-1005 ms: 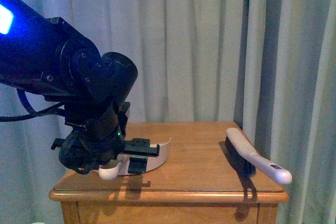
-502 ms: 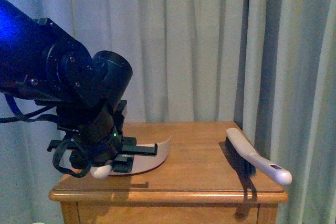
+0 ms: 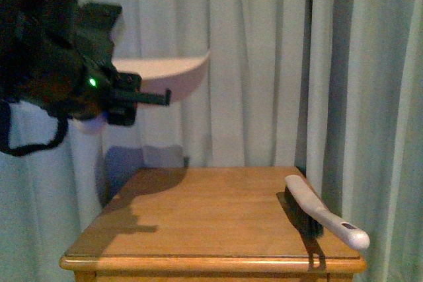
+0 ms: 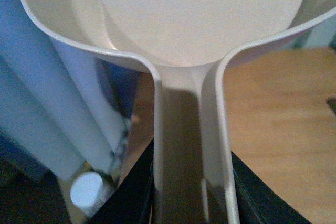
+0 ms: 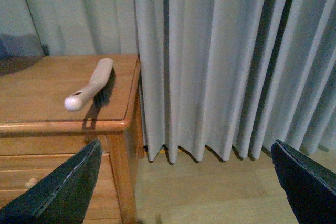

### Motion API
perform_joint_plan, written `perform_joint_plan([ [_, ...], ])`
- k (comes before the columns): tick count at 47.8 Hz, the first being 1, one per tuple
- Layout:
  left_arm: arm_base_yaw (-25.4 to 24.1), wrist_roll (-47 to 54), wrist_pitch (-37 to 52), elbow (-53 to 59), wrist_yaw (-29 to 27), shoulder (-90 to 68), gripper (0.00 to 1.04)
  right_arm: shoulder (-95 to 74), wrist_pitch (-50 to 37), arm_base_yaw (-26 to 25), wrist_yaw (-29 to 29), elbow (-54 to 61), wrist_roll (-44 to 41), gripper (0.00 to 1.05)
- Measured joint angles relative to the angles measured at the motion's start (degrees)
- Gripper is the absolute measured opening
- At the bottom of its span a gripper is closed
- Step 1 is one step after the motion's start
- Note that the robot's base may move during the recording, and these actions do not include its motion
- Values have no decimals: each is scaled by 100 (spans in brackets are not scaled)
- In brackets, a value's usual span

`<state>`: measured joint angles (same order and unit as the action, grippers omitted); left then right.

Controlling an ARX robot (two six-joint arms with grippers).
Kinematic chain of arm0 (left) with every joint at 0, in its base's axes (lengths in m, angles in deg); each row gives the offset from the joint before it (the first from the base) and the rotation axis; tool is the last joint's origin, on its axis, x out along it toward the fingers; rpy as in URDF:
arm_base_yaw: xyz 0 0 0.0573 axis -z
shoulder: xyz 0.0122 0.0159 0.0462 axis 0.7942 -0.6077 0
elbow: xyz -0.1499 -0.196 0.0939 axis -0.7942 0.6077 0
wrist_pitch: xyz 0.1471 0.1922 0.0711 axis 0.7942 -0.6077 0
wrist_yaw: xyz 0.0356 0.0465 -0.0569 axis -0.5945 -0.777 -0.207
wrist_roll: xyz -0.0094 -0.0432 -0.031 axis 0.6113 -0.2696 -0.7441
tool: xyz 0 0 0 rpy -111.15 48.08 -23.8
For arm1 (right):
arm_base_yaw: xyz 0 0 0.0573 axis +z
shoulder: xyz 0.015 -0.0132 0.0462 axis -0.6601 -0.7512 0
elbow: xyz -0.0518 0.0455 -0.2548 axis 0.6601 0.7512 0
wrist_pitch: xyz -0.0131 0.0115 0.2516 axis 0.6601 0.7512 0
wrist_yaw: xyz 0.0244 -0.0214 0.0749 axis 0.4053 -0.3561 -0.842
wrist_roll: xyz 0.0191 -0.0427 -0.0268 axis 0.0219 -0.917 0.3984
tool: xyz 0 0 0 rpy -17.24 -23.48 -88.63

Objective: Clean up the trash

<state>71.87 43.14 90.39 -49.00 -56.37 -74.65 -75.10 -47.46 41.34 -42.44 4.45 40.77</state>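
The L gripper (image 4: 192,198) is pinching the handle of the pale pink dustpan (image 4: 199,19), w/ one dark jaw on each side of the handle. In the front view the L gripper (image 3: 129,100) holds the dustpan (image 3: 168,74) high in the air and about flat. It is well above the wooden table (image 3: 198,222), w/ the curtain (image 3: 251,64) behind it. The part of the pan the L wrist view shows looks bare. The trash wad can't be seen in any view. A small round white thing (image 4: 86,192) sits low down by the table's side; can't tell what it is. The R gripper (image 5: 186,153) is spread wide and holds nothing. It is off to the side of the table, facing the floor (image 5: 210,192) and curtain. The hand brush (image 3: 324,209) lies along the table's R edge, bristles down, handle tip near the front corner.
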Motion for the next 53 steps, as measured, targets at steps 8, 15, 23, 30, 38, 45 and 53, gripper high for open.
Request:
perform_joint_plan([
  [8, -48, 632, 1692, 1340, 160, 1659, 27, 0, 0, 0, 0, 0, 0, 97],
  [15, -199, 737, 2186, 2334, 330, 3005, 27, 0, 0, 0, 0, 0, 0, 97],
  [23, -402, 710, 2350, 3213, 452, 4118, 27, 0, 0, 0, 0, 0, 0, 97],
  [30, -820, 352, 2358, 4079, 839, 5259, 27, 0, 0, 0, 0, 0, 0, 97],
  [38, -896, 199, 2374, 4129, 848, 5359, 27, -839, 741, 619, 1683, -409, 59, 97],
  [45, -896, 195, 2374, 4133, 872, 5355, 27, -2479, 343, 1145, 2144, -1137, 164, 97],
  [53, -896, 179, 2374, 4133, 841, 5355, 27, -4271, 146, 1539, 1974, -2350, 372, 97],
])
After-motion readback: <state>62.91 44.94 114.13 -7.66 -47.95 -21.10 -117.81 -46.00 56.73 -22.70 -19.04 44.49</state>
